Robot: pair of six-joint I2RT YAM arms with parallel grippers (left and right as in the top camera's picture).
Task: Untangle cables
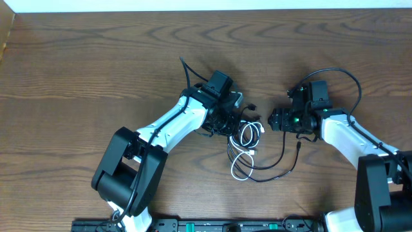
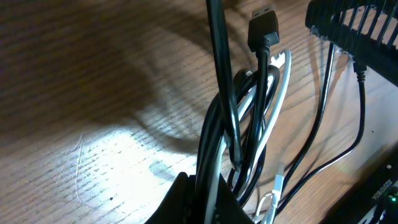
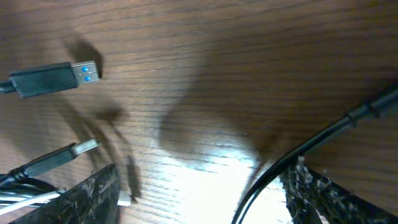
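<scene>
Your left hand (image 2: 210, 202) is clamped on the cables (image 2: 245, 124). Its wrist view shows a bunch of black cords and the white cord (image 2: 283, 87) pinched together at the base of the jaws and rising away from them, with a black plug (image 2: 263, 28) standing free at the top. That grip reads as an anchor, pinning the knot so the other arm can draw a strand out.

The overhead view shows what that wrist camera cannot. Just to the right of the left hand, the white cord lies in two loops on the worktop (image 1: 96, 51). One black cord (image 1: 284, 149) trails in a wide curve further right, so most of the tangle seems to lie on the wood.

Your right hand (image 3: 202, 186) faces the left hand across the knot, near it, jaws apart and closed on nothing. Only its own camera suggests why it is placed there. A blue-tongued USB plug (image 3: 56, 78) and a silver-tipped plug (image 3: 68, 152) lie loose just ahead of its fingers (image 3: 93, 196), likely ends to pick. A thick black lead (image 3: 292, 155) crosses the gap beside the other finger. You cannot tell whether it is a cable or the arm's own wire, nor whether it touches.
</scene>
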